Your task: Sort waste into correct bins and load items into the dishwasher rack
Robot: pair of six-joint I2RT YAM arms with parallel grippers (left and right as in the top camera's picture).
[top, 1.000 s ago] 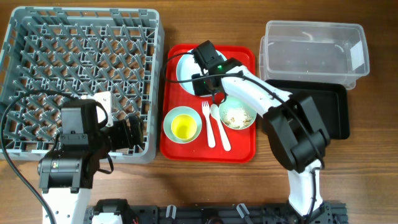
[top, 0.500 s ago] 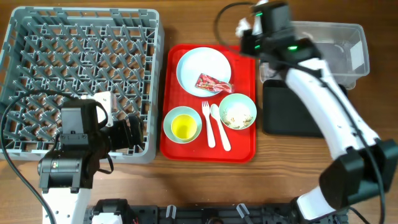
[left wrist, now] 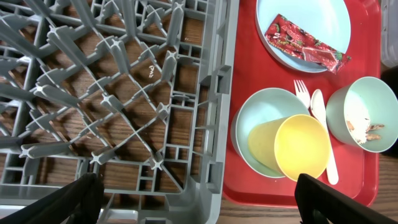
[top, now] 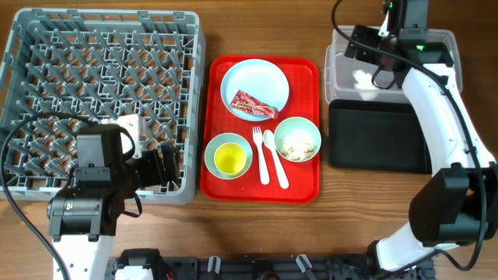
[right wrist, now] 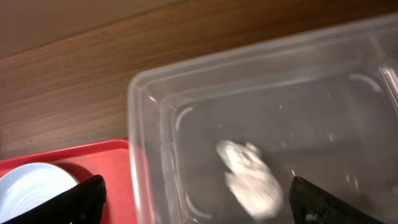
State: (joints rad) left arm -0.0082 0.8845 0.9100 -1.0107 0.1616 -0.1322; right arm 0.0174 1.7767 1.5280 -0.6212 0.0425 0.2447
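My right gripper (right wrist: 199, 200) hangs open over the clear tub (right wrist: 323, 93), and the crumpled white scrap (right wrist: 250, 179) lies blurred inside it, free of the fingers. From overhead the right gripper (top: 364, 53) is above the tub's (top: 445, 54) left end, with the black tray (top: 379, 138) just in front. The red wrapper (top: 253, 103) rests on the pale-blue plate (top: 261, 76). One bowl (top: 212, 148) holds the yellow cup (top: 230, 159); another bowl (top: 297, 140) holds rice scraps. Fork (top: 260, 155) and spoon (top: 275, 159) lie between them. My left gripper (left wrist: 199, 202) stands open over the grey rack's (left wrist: 214, 93) near right corner.
The plate, bowls, cup and cutlery all sit on a flat red serving tray (top: 307, 190) between the rack (top: 101, 78) and the bins. Bare wooden table shows along the front edge and behind the tray. A black cable runs over the rack's near left part.
The right arm swung from the plate on the red tray to the clear tub, carrying the white scrap. Its jaws then opened and the scrap dropped in. The left arm stayed still.
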